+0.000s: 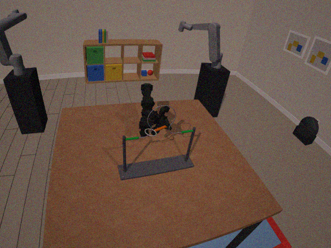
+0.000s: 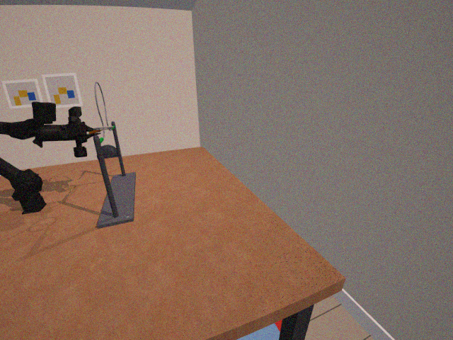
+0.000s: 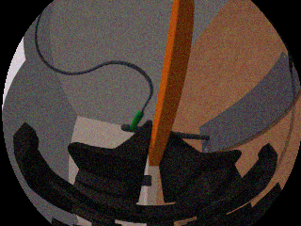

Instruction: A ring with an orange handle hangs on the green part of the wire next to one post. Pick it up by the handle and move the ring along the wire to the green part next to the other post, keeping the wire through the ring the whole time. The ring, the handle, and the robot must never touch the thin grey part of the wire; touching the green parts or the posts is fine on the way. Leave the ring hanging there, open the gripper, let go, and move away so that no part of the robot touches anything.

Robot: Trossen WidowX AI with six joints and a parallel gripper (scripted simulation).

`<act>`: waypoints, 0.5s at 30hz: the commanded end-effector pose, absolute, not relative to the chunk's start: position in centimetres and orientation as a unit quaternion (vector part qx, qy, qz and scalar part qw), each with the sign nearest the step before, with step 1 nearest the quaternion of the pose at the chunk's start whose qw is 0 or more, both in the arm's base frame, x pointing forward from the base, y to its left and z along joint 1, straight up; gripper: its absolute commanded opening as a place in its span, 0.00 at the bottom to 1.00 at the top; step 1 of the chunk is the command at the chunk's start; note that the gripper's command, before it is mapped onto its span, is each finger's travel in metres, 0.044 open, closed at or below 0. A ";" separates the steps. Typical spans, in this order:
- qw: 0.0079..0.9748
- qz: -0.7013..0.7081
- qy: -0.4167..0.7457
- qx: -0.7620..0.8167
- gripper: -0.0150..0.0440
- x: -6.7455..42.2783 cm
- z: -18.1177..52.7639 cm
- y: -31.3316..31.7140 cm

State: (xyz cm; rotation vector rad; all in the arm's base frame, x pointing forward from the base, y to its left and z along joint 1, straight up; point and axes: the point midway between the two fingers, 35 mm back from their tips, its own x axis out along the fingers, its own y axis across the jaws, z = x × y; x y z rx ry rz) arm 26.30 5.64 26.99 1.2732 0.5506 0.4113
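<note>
The gripper (image 1: 165, 126) is clamped on the orange handle (image 1: 160, 128), holding it roughly level above the tabletop (image 1: 202, 170). From the wrist view the handle runs straight out from between the dark fingers, so the grasp looks firm and centred.

At the handle's far end the pale ring (image 1: 150, 132) sits just past the green stretch (image 1: 132, 138) by the left-hand post (image 1: 124, 153), over the start of the thin grey wire (image 1: 158, 112). I cannot tell whether it stands free of the wire.

So the pick-up looks done and the journey barely begun. Ahead lies the tall grey loop, some smaller bends, then the green stretch (image 1: 186, 131) beside the other post (image 1: 190, 144); after that, letting go and backing away.

The ring is a thin, small hoop, narrow compared with the loop it must follow; the handle is a slim orange stick.
</note>
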 end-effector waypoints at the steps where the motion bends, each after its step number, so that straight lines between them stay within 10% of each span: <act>1: 0.727 0.200 0.247 0.608 0.00 26.1 28.4 6.0; 15: 0.621 0.230 0.223 0.715 0.00 26.0 33.5 5.9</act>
